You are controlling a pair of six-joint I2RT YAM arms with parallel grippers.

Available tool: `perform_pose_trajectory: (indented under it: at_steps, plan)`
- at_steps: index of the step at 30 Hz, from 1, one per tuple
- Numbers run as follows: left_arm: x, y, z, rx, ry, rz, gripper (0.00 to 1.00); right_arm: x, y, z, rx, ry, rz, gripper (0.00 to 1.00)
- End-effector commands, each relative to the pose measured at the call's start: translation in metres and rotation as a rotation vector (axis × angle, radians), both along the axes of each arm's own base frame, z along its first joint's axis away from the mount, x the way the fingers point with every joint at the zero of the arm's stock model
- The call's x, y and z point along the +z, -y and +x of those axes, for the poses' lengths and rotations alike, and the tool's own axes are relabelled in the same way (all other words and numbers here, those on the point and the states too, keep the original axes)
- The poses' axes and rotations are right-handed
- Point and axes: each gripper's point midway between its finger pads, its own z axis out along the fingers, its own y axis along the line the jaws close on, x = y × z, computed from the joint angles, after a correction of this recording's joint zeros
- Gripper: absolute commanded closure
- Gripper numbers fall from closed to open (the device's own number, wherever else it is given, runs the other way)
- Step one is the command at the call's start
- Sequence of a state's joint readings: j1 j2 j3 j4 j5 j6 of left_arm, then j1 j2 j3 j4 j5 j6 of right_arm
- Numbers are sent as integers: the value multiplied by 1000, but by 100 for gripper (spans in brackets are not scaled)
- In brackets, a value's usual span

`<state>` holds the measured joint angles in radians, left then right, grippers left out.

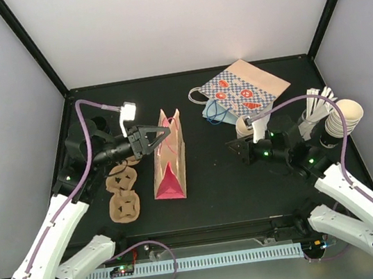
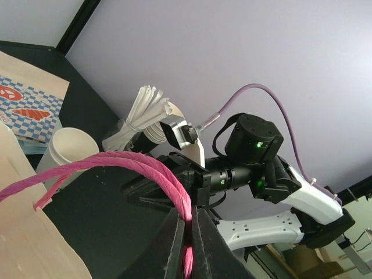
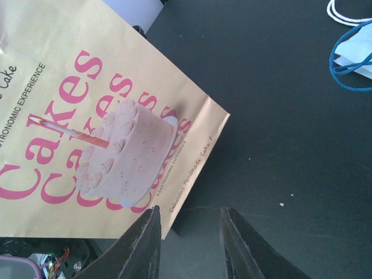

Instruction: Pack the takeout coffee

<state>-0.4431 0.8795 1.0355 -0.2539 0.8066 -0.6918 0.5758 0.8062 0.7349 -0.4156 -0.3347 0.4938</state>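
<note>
The pink-and-kraft paper bag [image 1: 173, 157] stands left of centre, and its printed "Cakes" side [image 3: 87, 116] fills the right wrist view. My left gripper [image 1: 156, 139] is at the bag's top, shut on its pink twisted handle [image 2: 145, 168]; the fingers [image 2: 174, 244] pinch the cord. The takeout coffee, a small white paper cup [image 1: 243, 126], stands upright on the table to the bag's right, and its open rim [image 2: 70, 148] also appears in the left wrist view. My right gripper [image 1: 235, 147] hovers just in front of the cup, open, with only dark table between its fingers [image 3: 142, 244].
A blue-checked flat bag [image 1: 243, 89] lies at the back right, its blue and white handles [image 3: 351, 52] on the table. A stack of cream cups [image 1: 346, 118] and a bundle of white straws [image 1: 319, 104] stand at the far right. Brown cup carriers [image 1: 123, 194] lie left of the pink bag.
</note>
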Motion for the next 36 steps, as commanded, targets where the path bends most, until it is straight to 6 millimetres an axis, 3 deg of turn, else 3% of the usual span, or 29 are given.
perform_pose_trajectory:
  at_steps: [1, 6, 13, 25, 30, 36]
  plan:
    - [17, 2, -1, 1, 51, -20, 94, 8, -2, 1, 19, 21, 3, 68]
    - [5, 5, 6, 11, 3, -5, 95, 7, -4, 2, 28, 19, -1, 68]
    - [6, 9, 4, -8, 0, -15, 93, 8, -6, 2, 38, 21, 0, 68]
    - [-4, 2, 3, 21, 27, 82, 59, 17, -12, 1, 79, 40, 1, 62]
    - [-11, -1, -2, 18, 25, 125, 40, 23, -17, 1, 107, 50, 15, 60]
    - [-16, -7, -5, 33, 35, 179, 29, 28, -28, -3, 151, 59, 24, 57]
